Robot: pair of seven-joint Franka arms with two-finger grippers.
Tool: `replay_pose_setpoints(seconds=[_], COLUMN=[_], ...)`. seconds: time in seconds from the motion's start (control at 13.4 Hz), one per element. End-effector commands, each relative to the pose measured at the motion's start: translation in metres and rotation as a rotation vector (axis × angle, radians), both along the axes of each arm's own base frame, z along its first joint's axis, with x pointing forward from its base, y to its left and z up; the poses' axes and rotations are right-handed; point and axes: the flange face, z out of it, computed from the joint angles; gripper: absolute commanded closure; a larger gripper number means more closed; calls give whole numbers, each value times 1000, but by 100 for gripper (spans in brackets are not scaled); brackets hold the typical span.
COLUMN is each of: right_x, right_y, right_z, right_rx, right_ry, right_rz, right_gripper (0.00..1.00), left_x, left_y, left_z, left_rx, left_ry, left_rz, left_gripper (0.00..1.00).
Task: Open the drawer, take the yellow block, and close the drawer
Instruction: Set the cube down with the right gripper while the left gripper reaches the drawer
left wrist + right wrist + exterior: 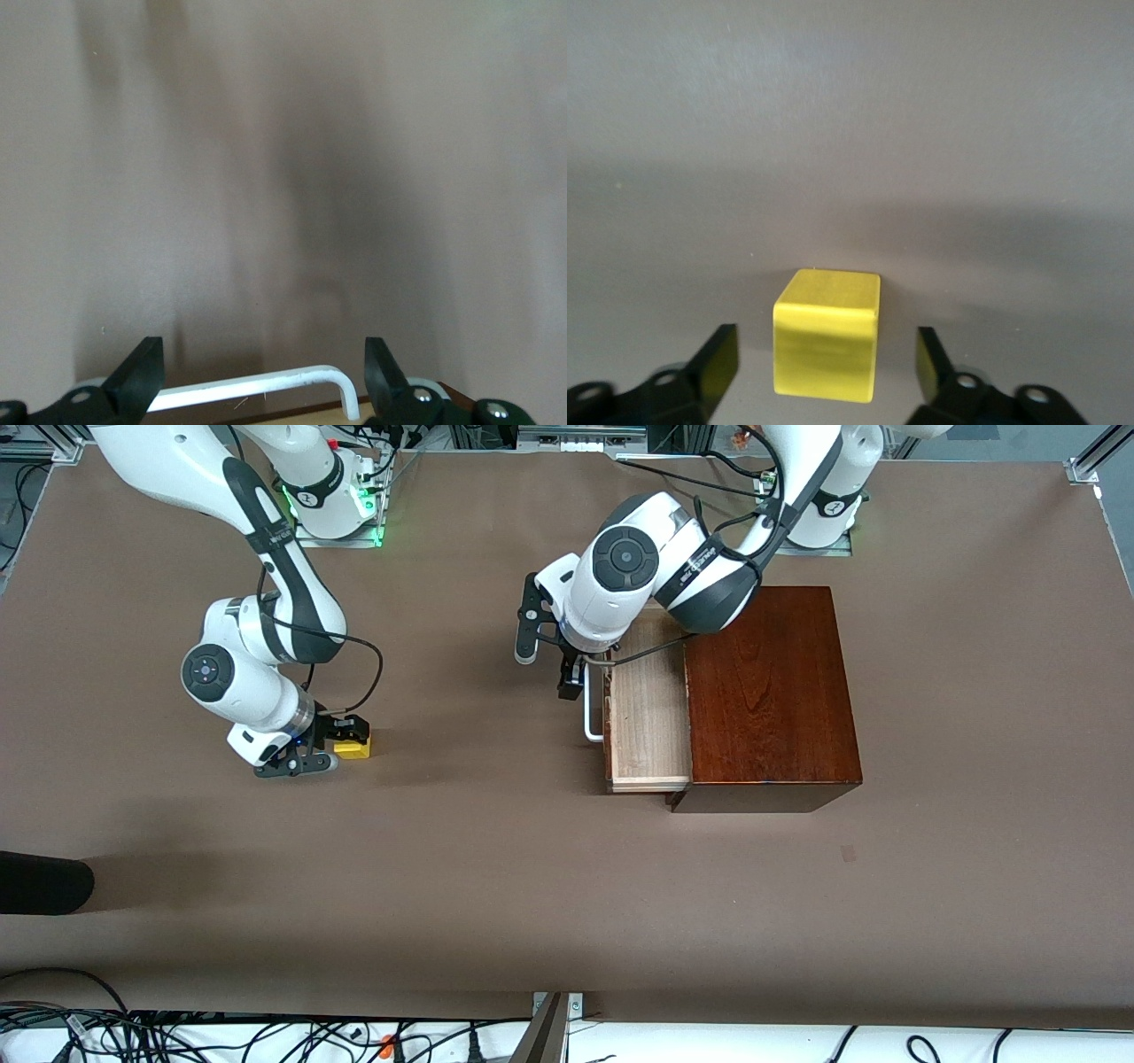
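Two claws working: block out on the table, drawer standing open.

The right claw (824, 372) is sitting spread wide around the yellow block (353, 749), which is resting on the table (496, 886) well apart from the drawer (648, 717), toward the right arm's end. The left claw (261, 376) is hovering open by the drawer's white handle (266, 387). Lifting off crookedly, a finger could be nudging the block; a skewed push could be jamming the drawer.
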Motion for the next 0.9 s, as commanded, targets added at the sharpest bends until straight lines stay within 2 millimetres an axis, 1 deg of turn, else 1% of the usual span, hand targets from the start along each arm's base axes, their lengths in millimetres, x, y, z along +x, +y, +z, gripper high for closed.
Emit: replay_pose_setpoints(seconds=[0.0,0.22,0.3,0.37,0.6,0.75,0.82], right_x=[1,-1,-1,-2,-9,-8,-9], right_y=[-3,-14,-22,-23,-27,-32,-34], right_z=[52,142,170,195,261,301,311], right_rx=[11,22,20,23,22,5,3], right_ry=[-72,-80,-72,-66,-12,14,23], right_rz=[3,2,3,12,22,28,28], right_gripper=[0,0,0,0,0,0,0], left_x=[2,8,8,9,10,12,15], left_y=[3,6,6,6,12,23,29], left_z=[-21,-42,-46,-51,-57,-65,-68], left_rx=[17,34,40,37,58,84,92], left_ry=[-41,-49,-49,-52,-58,-54,-55], left_rz=[-34,-38,-42,-38,-48,-58,-67], left_gripper=[0,0,0,0,0,0,0])
